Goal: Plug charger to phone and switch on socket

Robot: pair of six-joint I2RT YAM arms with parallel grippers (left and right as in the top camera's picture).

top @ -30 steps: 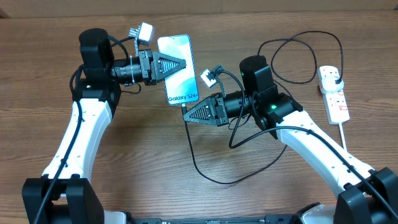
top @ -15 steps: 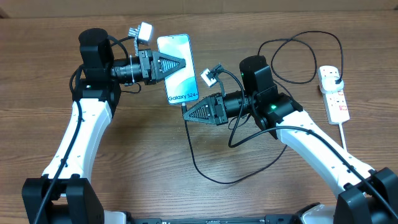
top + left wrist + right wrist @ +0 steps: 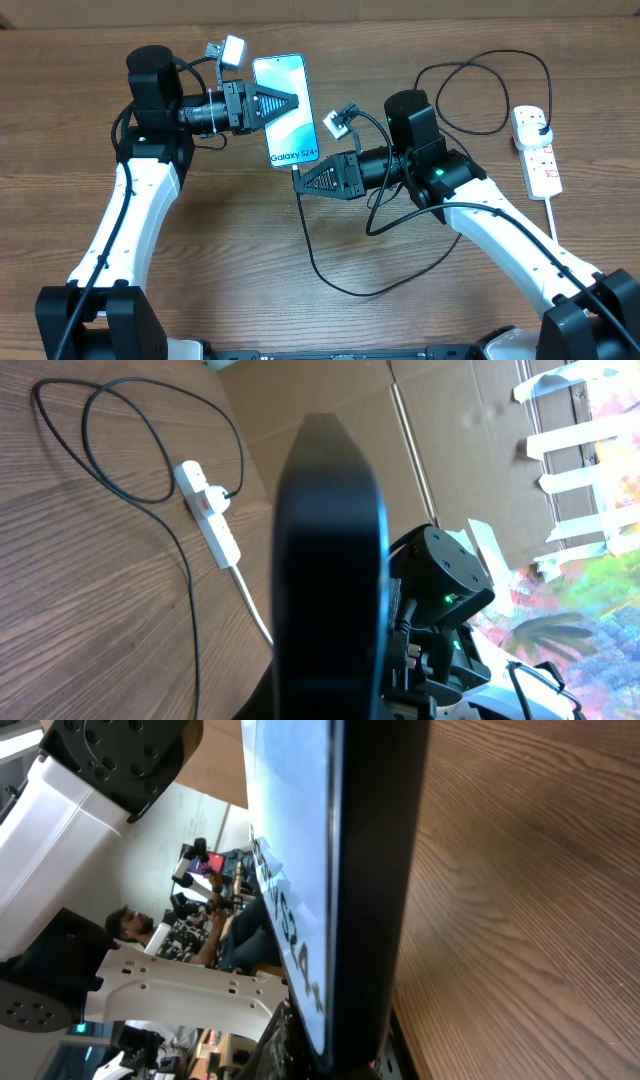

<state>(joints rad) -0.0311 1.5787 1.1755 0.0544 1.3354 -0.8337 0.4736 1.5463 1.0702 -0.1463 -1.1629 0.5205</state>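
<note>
Stillness this past second: my left claw (image 3: 296, 103) stays clenched on the phone (image 3: 290, 135) between the arms, right claw (image 3: 300, 182) clenched on the charger (image 3: 350, 292) tip at its lower edge; I judge insertion unfinished, socket (image 3: 538, 150) untouched.

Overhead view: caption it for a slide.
Left claw grips the lit Galaxy S24+ phone; right claw holds the charger at its bottom edge.
</note>
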